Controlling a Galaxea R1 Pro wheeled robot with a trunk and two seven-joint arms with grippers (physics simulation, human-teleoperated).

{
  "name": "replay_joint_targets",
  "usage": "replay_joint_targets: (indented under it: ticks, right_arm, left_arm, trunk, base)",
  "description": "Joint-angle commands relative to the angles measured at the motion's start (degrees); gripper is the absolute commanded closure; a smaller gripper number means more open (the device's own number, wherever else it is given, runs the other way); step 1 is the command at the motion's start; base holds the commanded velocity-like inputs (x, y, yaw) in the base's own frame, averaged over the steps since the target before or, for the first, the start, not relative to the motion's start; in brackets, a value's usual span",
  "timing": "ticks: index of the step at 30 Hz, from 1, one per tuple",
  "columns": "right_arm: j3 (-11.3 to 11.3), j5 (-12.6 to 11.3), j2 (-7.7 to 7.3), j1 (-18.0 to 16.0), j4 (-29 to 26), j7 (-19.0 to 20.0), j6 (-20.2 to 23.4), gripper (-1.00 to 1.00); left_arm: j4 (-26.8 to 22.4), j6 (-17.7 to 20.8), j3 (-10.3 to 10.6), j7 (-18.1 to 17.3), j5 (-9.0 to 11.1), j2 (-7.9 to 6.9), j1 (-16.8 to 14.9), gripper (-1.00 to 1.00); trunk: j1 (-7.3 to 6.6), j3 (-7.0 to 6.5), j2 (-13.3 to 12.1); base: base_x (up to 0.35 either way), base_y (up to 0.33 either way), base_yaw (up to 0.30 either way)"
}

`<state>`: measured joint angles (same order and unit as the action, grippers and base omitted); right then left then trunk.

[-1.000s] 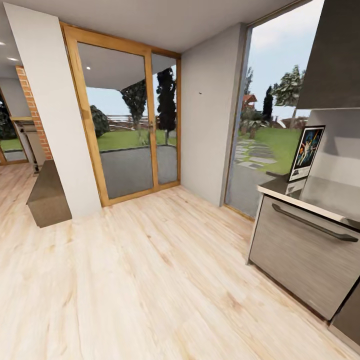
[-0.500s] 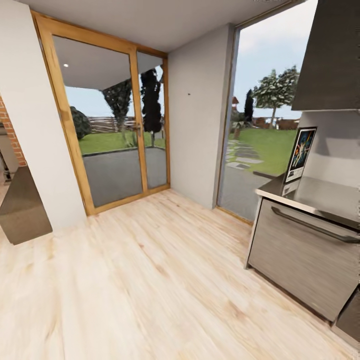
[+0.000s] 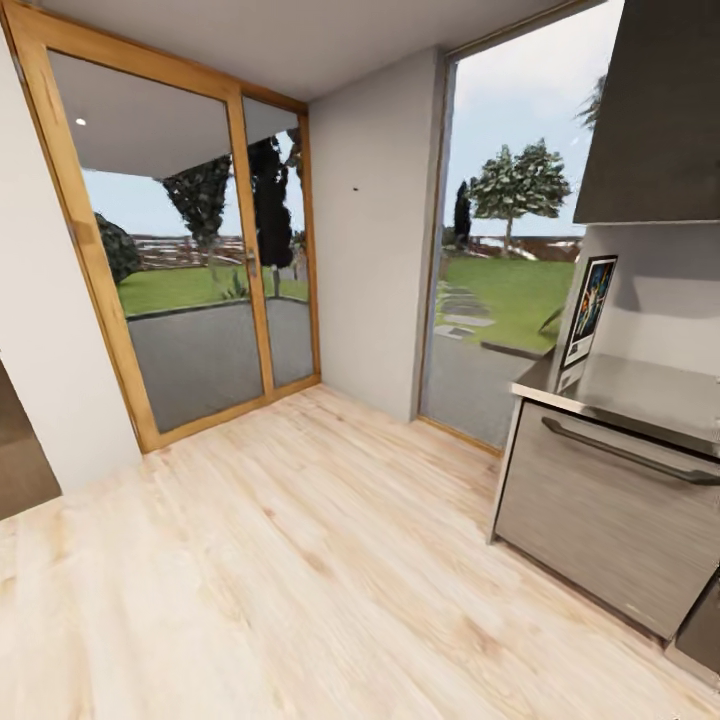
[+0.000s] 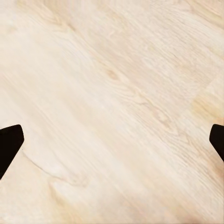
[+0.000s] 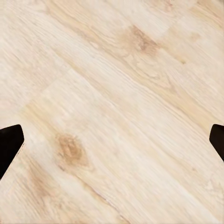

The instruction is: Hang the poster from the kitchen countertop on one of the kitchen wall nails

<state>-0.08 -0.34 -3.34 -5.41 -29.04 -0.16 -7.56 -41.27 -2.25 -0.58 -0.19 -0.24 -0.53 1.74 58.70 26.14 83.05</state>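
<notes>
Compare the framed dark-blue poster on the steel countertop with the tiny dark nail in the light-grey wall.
The poster is a tall, black-framed rectangle with colourful artwork; the nail is just a plain dark speck. The poster stands upright on the grey countertop, against the wall behind it; the nail sticks out of the wall higher up, bare. Both are untouched.

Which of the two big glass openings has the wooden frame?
The sliding glass door on the head view's left, framed in orange-brown wood. The tall window beside the glossy grey countertop has only a thin dark edge.

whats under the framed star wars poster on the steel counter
The black-framed Star Wars poster stands upright on the glossy grey steel countertop, leaning against the wall. The countertop mirrors it. Grey cabinet fronts sit below.
</notes>
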Motion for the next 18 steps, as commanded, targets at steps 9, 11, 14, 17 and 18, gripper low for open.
replay_joint_targets:
  ticks: [9,11,14,17,18]
  right_arm:
    - [0.0,-0.2,0.0,0.0,0.0,0.0,-0.2,-1.0]
    - [0.0,-0.2,0.0,0.0,0.0,0.0,-0.2,-1.0]
    - [-0.1,-0.2,0.0,0.0,0.0,0.0,-0.2,-1.0]
    - [-0.1,-0.2,0.0,0.0,0.0,0.0,-0.2,-1.0]
    - [-0.1,-0.2,0.0,0.0,0.0,0.0,-0.2,-1.0]
  left_arm:
    - [0.0,-0.2,0.0,0.1,0.0,0.0,0.0,-1.0]
    - [0.0,-0.2,0.0,0.1,0.0,0.0,0.0,-1.0]
    - [0.0,-0.2,0.0,0.1,-0.1,0.0,0.0,-1.0]
    - [0.1,-0.2,0.0,0.1,-0.1,0.0,0.0,-1.0]
    - [0.1,-0.2,0.0,0.1,-0.1,0.0,0.0,-1.0]
  trunk:
    - [0.03,-0.02,0.0]
    - [0.03,-0.05,0.0]
    - [0.03,-0.11,0.0]
    - [0.03,-0.17,0.0]
    - [0.03,-0.19,0.0]
  base:
    - [0.134,0.108,-0.288]
    - [0.017,0.011,-0.299]
    - [0.008,0.005,-0.299]
    - [0.003,0.002,-0.298]
    - [0.002,0.006,-0.27]
